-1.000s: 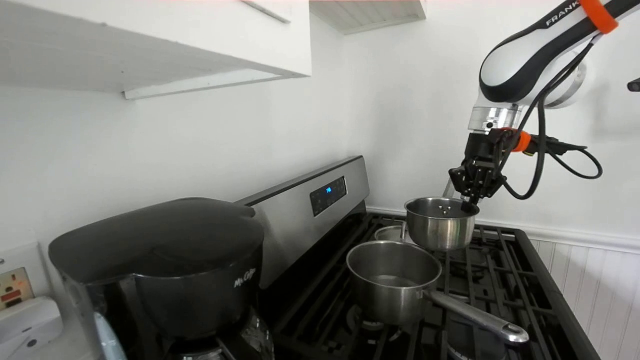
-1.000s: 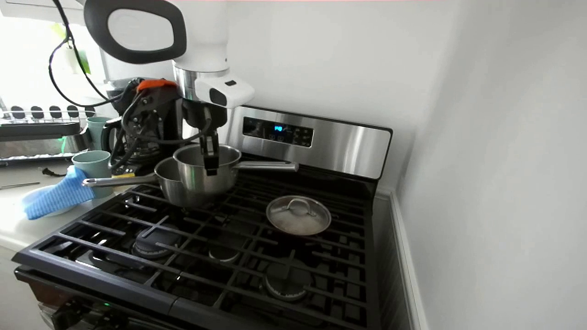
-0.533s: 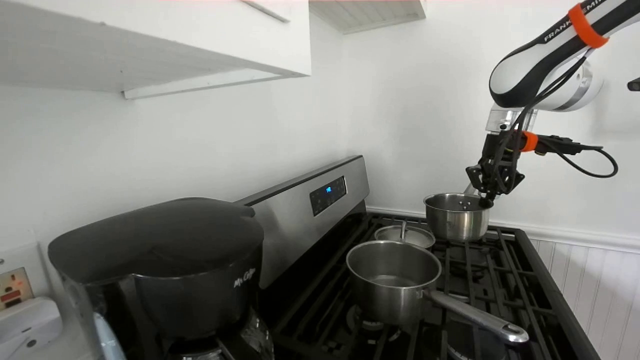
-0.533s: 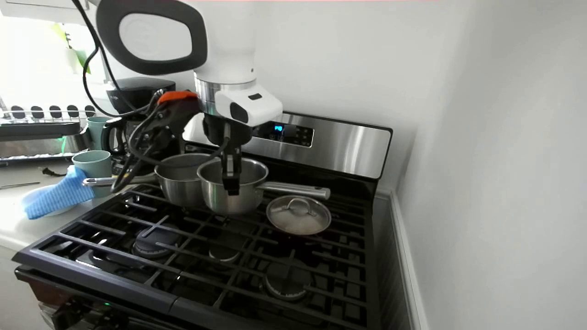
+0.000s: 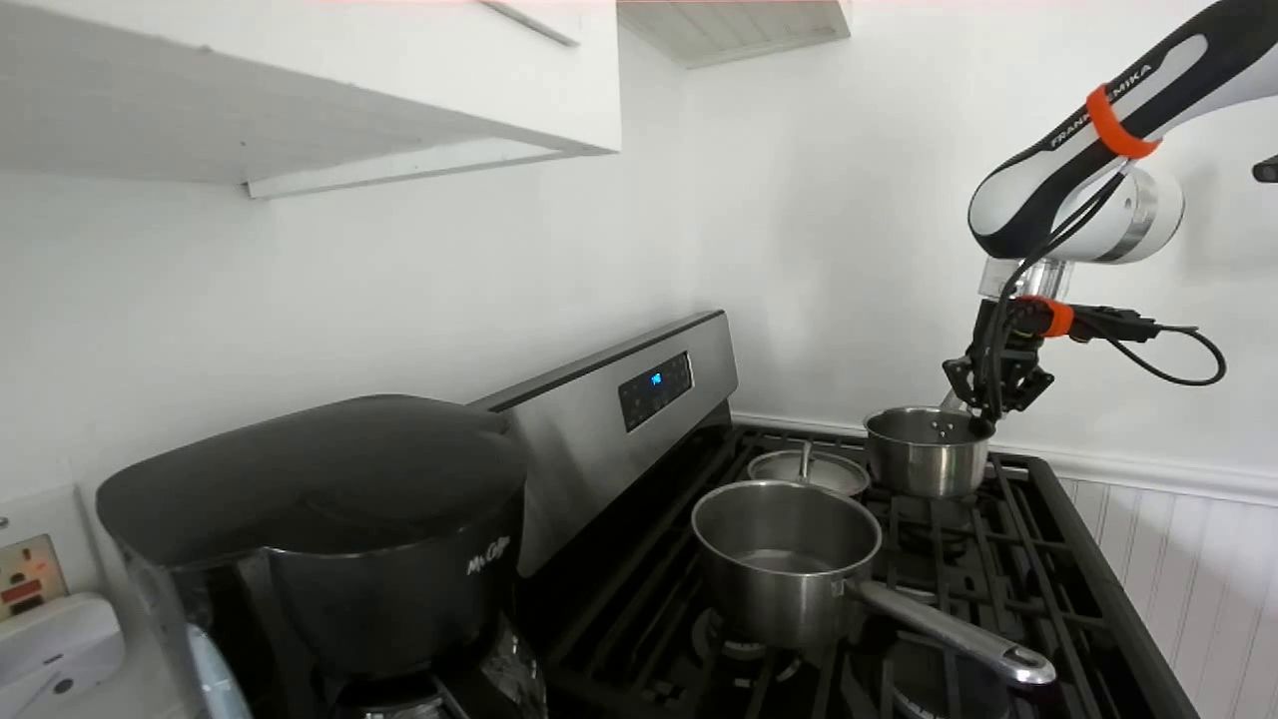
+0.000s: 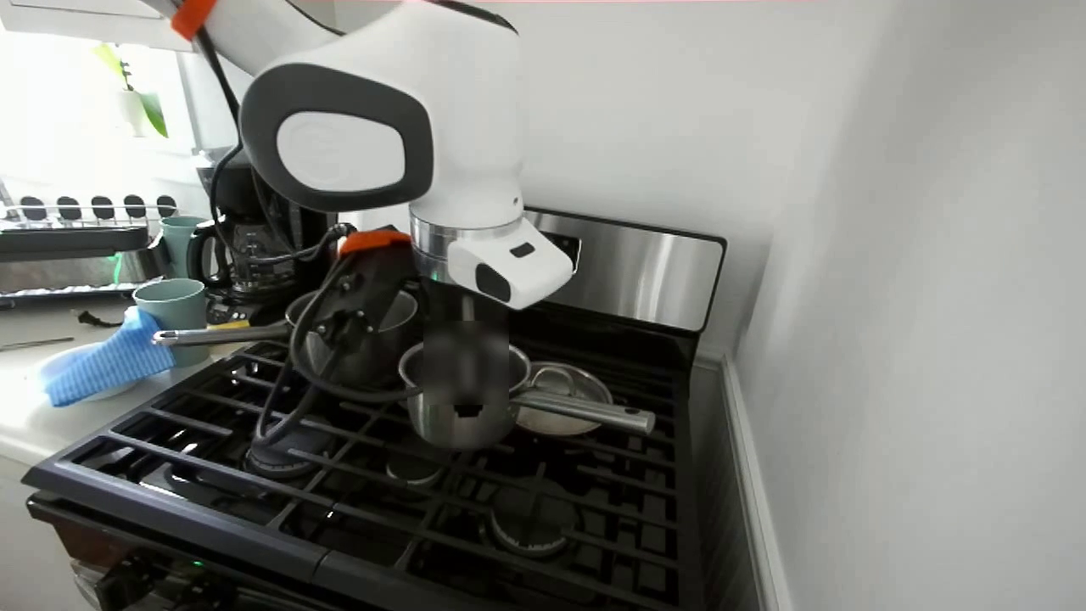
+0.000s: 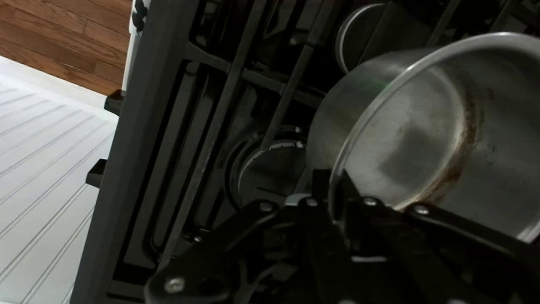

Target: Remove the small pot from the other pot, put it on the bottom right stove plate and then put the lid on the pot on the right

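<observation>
largest, a black gas stove [image 6: 373,509] with a steel backguard [image 6: 653,276]. above it, bent downward, a white-and-black franka panda arm [image 6: 471,119]. in the foreground of an exterior view, a black mr. coffee machine [image 5: 329,529]. upright at the stove's left rear, the larger steel saucepan [image 5: 769,609]. near it but apart, behind the bottom right burner [image 6: 533,518] in an exterior view, the smaller steel saucepan [image 5: 929,469]. whether touching the stove or just clear of it, impossible to tell. clamped with both fingers on this saucepan's rim, clearest in the wrist view, the robotiq gripper [image 7: 336,181]. flat on the stove, partly hidden in an exterior view by the smaller saucepan, a pot lid [image 6: 585,386]. smallest, a brown streak [image 7: 460,156] inside the smaller saucepan.
</observation>
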Tool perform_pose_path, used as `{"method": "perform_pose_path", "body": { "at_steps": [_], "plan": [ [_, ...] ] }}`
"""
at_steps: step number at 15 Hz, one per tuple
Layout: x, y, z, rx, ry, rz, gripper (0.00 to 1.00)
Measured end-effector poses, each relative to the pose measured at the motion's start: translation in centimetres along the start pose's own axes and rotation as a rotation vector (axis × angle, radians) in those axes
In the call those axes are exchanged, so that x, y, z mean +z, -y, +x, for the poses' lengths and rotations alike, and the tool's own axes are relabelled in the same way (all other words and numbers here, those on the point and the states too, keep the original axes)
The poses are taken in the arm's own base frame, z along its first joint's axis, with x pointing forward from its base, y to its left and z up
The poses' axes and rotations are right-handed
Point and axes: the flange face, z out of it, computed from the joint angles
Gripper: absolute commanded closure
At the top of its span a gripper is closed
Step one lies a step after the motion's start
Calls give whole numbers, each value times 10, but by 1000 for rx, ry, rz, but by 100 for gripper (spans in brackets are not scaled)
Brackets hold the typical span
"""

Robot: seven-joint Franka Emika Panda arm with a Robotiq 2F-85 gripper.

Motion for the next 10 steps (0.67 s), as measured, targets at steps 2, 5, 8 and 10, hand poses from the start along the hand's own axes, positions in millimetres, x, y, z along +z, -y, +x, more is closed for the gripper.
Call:
{"method": "perform_pose_path", "body": {
  "at_steps": [2,5,8,10],
  "plan": [
    [8,-7,7,-9,5,21,98],
    [20,-19,16,-35,14,32,98],
    [23,-30,26,-26,4,22,98],
    [23,-36,33,-6,-20,17,98]
  ]
}}
